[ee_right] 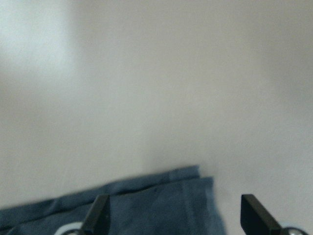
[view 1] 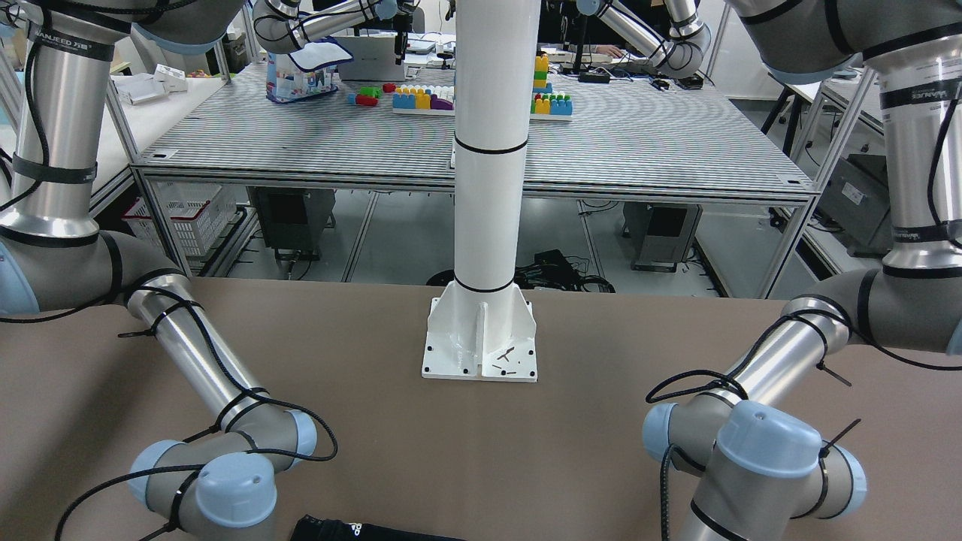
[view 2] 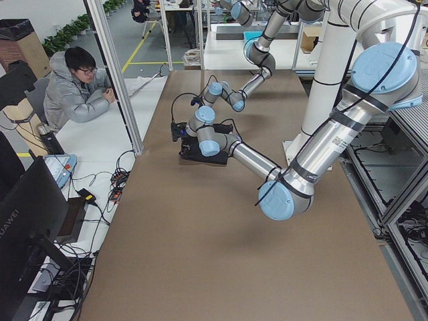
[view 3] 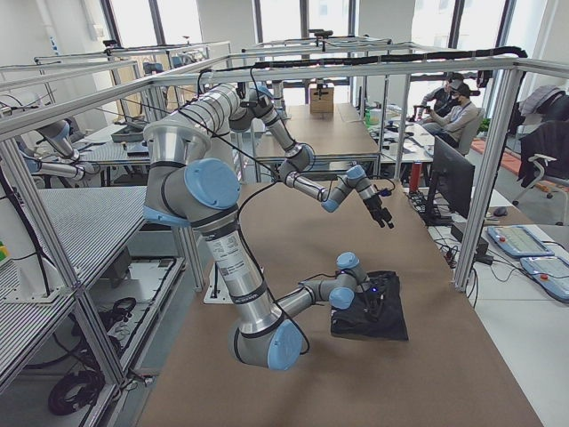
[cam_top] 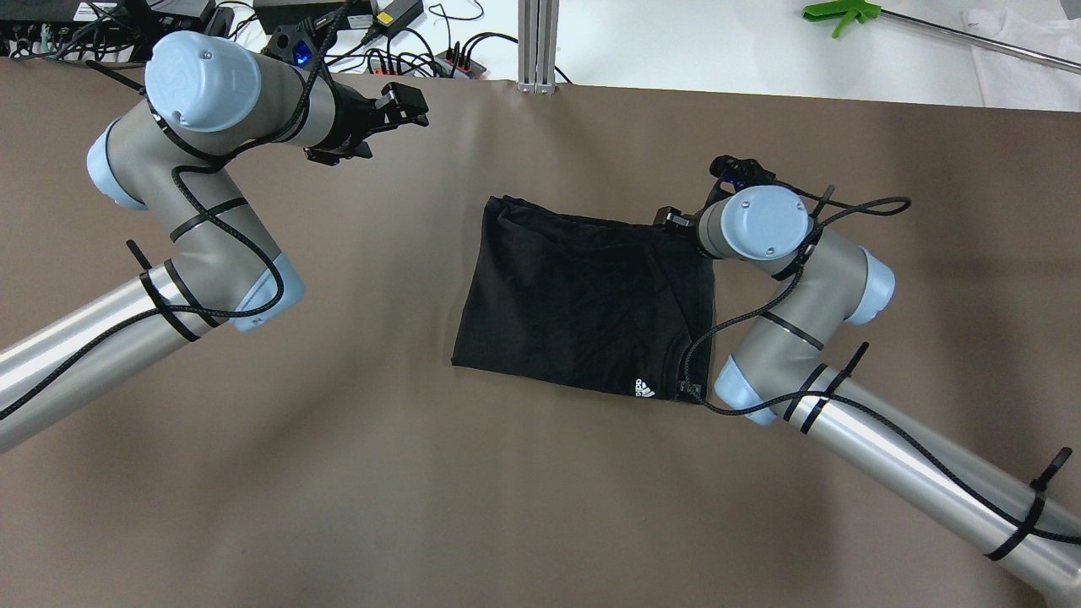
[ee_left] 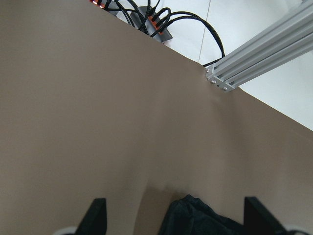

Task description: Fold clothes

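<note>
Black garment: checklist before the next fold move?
1. Black soft fabric garment flat on the brown table: ok, minor wrinkles.
2. Right pincer open: ok, fingers wide apart.
3. Right pincer lined up on a garment corner: ok; the corner shows between its fingers. Contact: cannot tell.
4. Left pincer open: ok.
5. Left pincer at the garment: not ok; it hangs apart from it, toward the far table edge.
6. Right arm's black cable clear of the fabric: cannot tell; it crosses the garment's right edge in the overhead view.
</note>
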